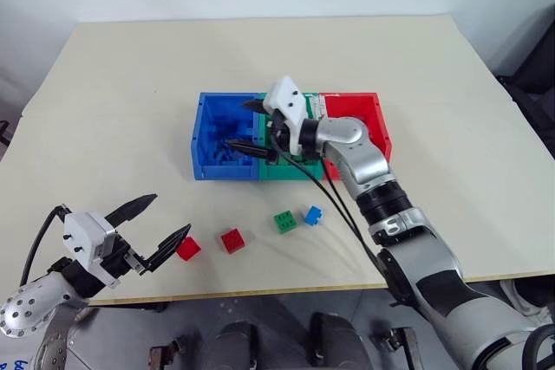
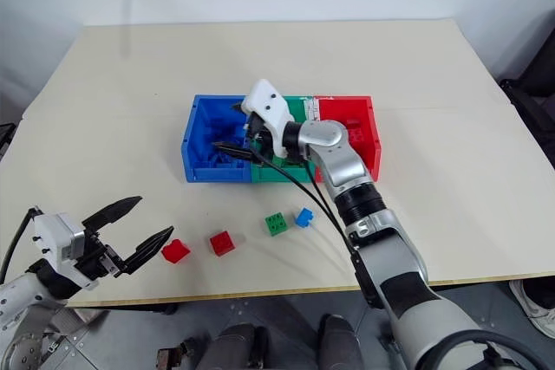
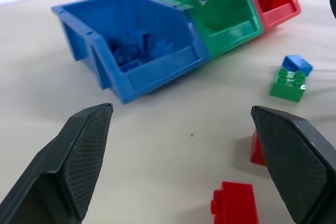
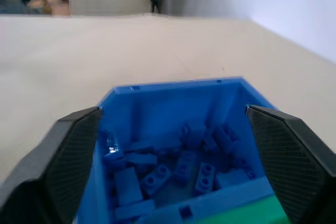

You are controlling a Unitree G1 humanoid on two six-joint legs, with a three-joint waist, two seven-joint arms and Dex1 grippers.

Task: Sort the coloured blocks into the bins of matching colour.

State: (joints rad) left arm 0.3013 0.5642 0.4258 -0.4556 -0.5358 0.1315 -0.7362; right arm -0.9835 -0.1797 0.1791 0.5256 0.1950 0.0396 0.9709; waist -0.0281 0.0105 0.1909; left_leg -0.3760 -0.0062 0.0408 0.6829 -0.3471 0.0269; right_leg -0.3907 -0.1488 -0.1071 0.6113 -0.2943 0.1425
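Blue bin (image 1: 212,140): right gripper (image 1: 247,127) wide, empty, poised above it; drop step judged complete. Left gripper (image 1: 154,223) wide beside red block (image 1: 188,249); next, grasp it.

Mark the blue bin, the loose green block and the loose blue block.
blue bin (image 1: 199,136), left eye view, its left wall.
green block (image 1: 284,221), left eye view, studded top.
blue block (image 1: 312,215), left eye view, top face.

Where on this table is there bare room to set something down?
The table is bare behind the bins, and to their left and right. The near edge is crowded: two red blocks, a green block and a blue block, with the left end effector beside them.
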